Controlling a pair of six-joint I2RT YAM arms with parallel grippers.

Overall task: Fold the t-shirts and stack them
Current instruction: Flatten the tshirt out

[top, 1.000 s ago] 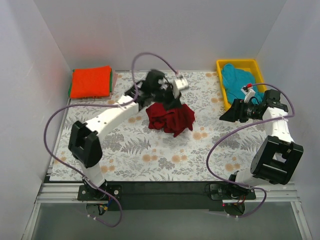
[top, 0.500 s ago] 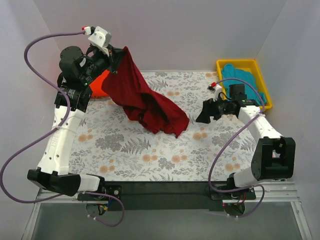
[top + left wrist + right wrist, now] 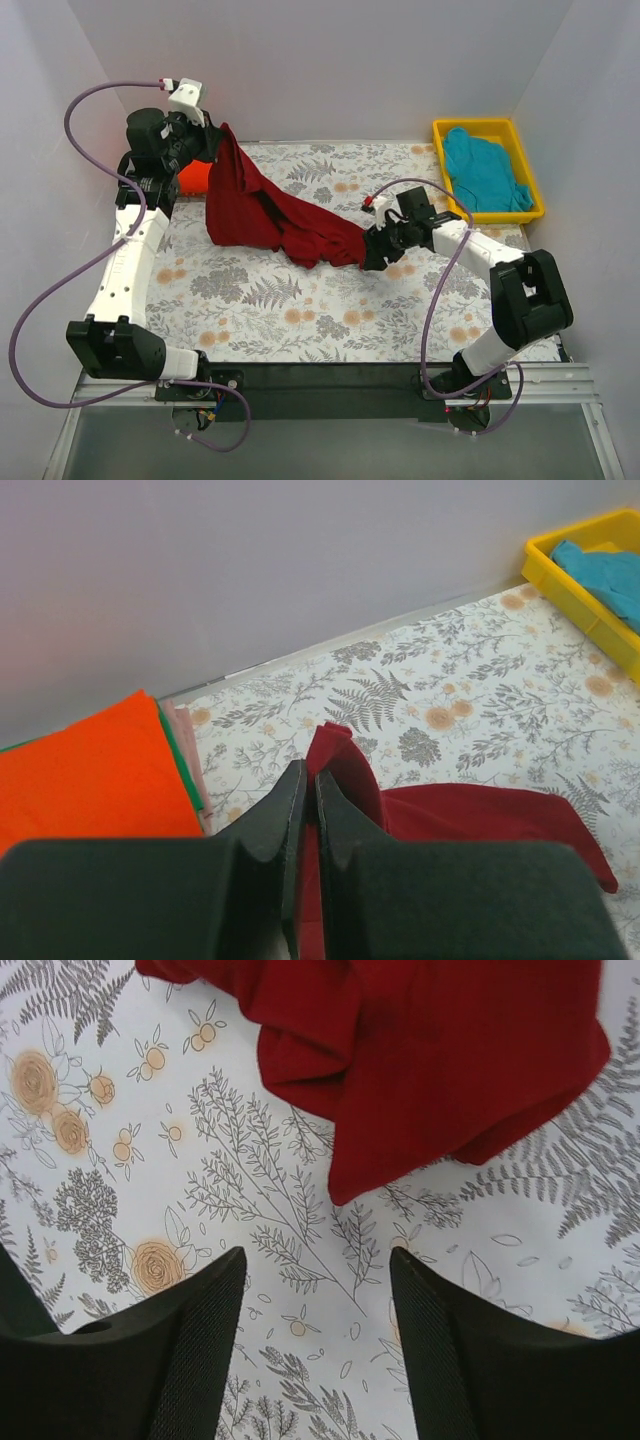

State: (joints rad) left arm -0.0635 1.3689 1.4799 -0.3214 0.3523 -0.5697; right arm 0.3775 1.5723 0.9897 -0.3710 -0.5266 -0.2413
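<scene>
My left gripper (image 3: 214, 137) (image 3: 310, 772) is shut on an edge of the dark red t-shirt (image 3: 262, 212) (image 3: 470, 820) and holds it up at the far left. The cloth hangs down and trails right across the mat. My right gripper (image 3: 371, 260) (image 3: 315, 1255) stands open just above the mat, nothing between its fingers. The shirt's lower right corner (image 3: 345, 1188) lies a little ahead of them. A folded orange t-shirt (image 3: 192, 176) (image 3: 85, 775) lies at the back left on shirts with green and pink edges (image 3: 182, 752). A teal t-shirt (image 3: 483, 170) (image 3: 610, 568) is in the bin.
The yellow bin (image 3: 520, 135) (image 3: 570, 590) stands at the back right corner of the floral mat (image 3: 300, 310). White walls close in the back and both sides. The right arm's purple cable (image 3: 430, 300) loops over the mat's right part.
The left arm swung the dark red shirt up and to the far left, then dropped slightly, spreading it. The right gripper moved left to the shirt's trailing corner.
</scene>
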